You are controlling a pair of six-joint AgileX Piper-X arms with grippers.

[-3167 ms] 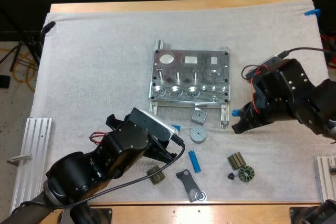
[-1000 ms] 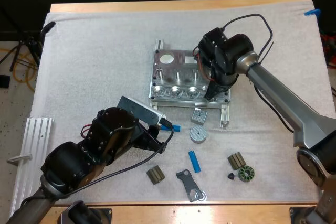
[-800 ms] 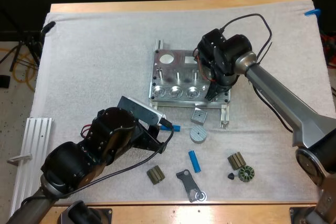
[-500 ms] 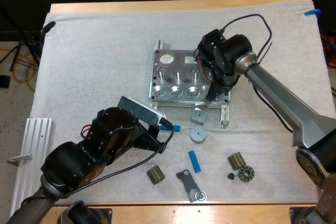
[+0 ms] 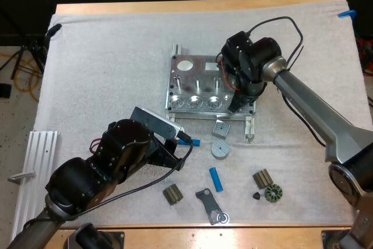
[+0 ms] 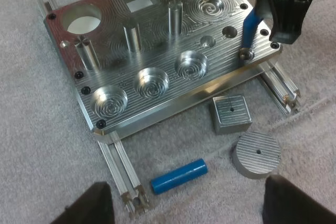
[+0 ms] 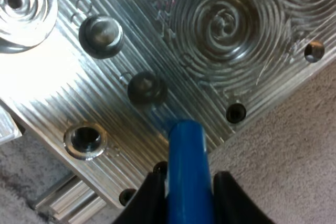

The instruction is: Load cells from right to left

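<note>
Blue cylinder, smooth, over ridged, round-pocketed metal fixture

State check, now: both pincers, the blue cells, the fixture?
right pincer: shut on the held blue cell.
held blue cell: tilted over the fixture's near right corner, not seated.
left pincer: open, empty, above the mat by the near loose cell.
near loose cell: lying flat on the mat.
second loose cell: lying flat on the mat.
fixture: flat on the mat, visible small holes empty.
</note>
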